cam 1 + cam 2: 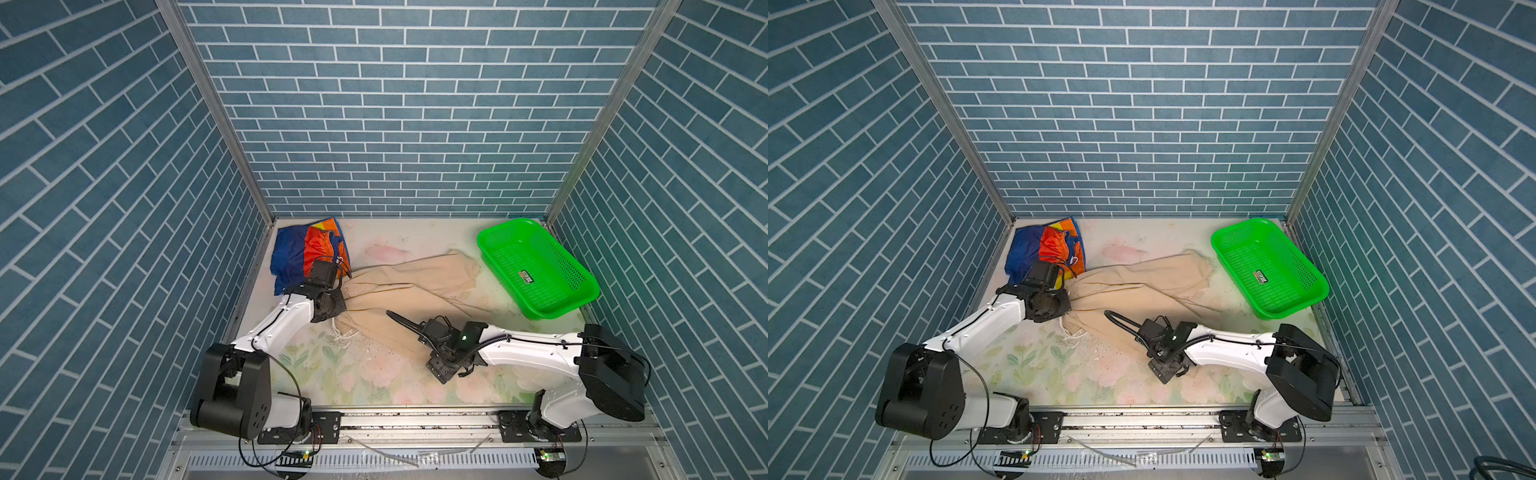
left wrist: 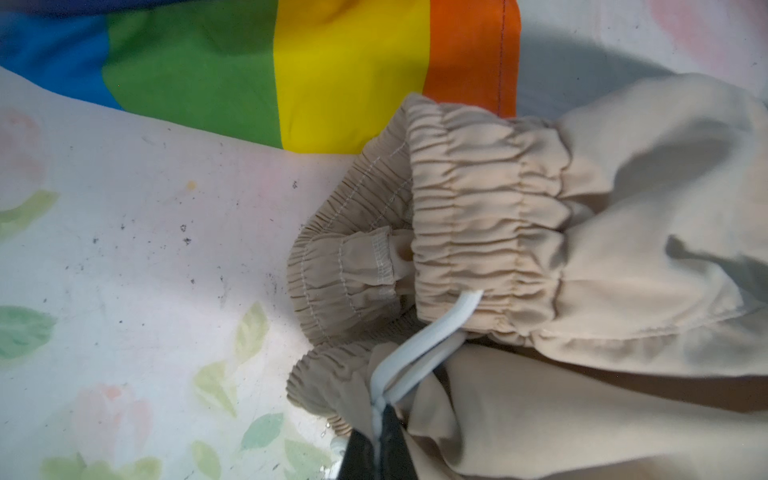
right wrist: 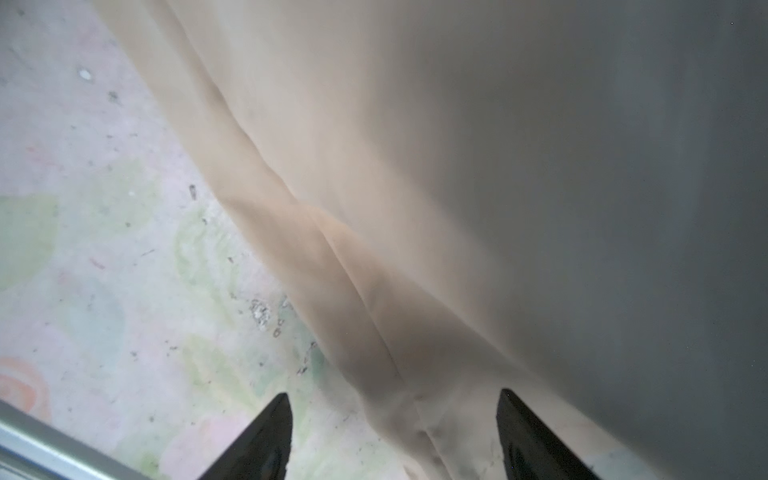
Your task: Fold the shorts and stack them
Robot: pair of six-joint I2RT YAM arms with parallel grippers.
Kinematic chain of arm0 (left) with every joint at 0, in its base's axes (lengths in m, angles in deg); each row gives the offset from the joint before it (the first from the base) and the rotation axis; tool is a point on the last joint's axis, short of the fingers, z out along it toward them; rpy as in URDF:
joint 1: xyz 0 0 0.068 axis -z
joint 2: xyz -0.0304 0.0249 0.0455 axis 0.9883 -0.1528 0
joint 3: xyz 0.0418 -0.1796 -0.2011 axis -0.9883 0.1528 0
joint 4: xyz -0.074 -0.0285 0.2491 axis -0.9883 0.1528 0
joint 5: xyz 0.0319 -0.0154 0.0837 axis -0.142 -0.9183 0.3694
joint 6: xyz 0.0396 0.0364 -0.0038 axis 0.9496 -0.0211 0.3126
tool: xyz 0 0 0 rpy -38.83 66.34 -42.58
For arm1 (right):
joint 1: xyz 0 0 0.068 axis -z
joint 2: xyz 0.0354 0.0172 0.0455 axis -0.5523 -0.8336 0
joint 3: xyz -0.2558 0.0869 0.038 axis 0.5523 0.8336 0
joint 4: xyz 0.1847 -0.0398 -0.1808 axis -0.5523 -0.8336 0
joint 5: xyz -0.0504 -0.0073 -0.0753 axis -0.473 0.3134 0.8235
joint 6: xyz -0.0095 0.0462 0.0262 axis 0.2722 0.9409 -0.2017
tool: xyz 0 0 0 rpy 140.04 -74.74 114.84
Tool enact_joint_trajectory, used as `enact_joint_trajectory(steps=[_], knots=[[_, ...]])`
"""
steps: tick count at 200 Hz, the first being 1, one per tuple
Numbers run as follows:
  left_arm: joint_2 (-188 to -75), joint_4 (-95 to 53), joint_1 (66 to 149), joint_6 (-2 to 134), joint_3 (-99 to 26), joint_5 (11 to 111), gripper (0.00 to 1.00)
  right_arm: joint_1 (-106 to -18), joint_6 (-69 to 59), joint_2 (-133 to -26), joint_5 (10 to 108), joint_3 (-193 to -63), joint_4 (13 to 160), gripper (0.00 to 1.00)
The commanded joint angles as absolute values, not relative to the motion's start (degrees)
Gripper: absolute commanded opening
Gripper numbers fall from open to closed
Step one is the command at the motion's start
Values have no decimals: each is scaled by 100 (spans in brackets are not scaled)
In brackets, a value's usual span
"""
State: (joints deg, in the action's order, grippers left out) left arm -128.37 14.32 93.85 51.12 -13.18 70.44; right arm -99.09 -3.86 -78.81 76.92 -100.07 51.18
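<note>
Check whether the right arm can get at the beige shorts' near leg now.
Probably yes: the right tool is open, jaws either side of a fold of the beige shorts, and nothing lies over the fabric there.

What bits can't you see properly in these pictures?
- Rainbow shorts: near corner hidden behind the left arm, both top views.
- Beige shorts: one leg's end under the right arm, top views.
- Left gripper: cut off by the wrist view's edge; only the drawstring shows pinched.
- Basket label: too small to read.

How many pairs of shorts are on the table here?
2: rainbow-striped shorts bunched at the far left corner; beige shorts spread across the middle. None visible in the green basket.
</note>
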Motion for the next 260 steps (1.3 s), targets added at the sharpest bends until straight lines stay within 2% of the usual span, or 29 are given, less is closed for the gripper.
enact_joint_trajectory(steps=[1,33,52,62,84,104,115,128,155,204,260], knots=[[-12784,1605,9338,5083,-1215,7054,9,-9908,-622,-8066,7653,-10035,5380,75],[-12838,1718,9342,5084,-1232,7026,26,-9883,-675,-8253,7506,-9979,5596,70],[-12778,1752,9343,5073,-1163,7032,47,-9881,-685,-8288,7472,-9952,5644,68],[-12743,1759,9343,5052,-1104,7065,55,-9877,-681,-8287,7441,-9903,5704,67],[-12724,1688,9343,4975,-939,7014,61,-9844,-668,-8322,7374,-9819,5792,60],[-12742,1518,9343,4867,-735,6897,61,-9806,-641,-8373,7303,-9788,5845,45],[-12764,1347,9343,4794,-615,6814,60,-9799,-623,-8382,7271,-9768,5886,35],[-12795,1175,9343,4707,-558,6754,53,-9788,-594,-8360,7235,-9757,5910,21],[-12863,1106,9343,4653,-781,6757,40,-9724,-545,-8252,7169,-9707,5923,0],[-12878,1498,9343,4784,-1605,6945,0,-9393,-377,-7723,7022,-9548,5892,0],[-12771,1969,9343,4986,-2353,6982,0,-8253,-186,-6002,7109,-9688,5539,0]])
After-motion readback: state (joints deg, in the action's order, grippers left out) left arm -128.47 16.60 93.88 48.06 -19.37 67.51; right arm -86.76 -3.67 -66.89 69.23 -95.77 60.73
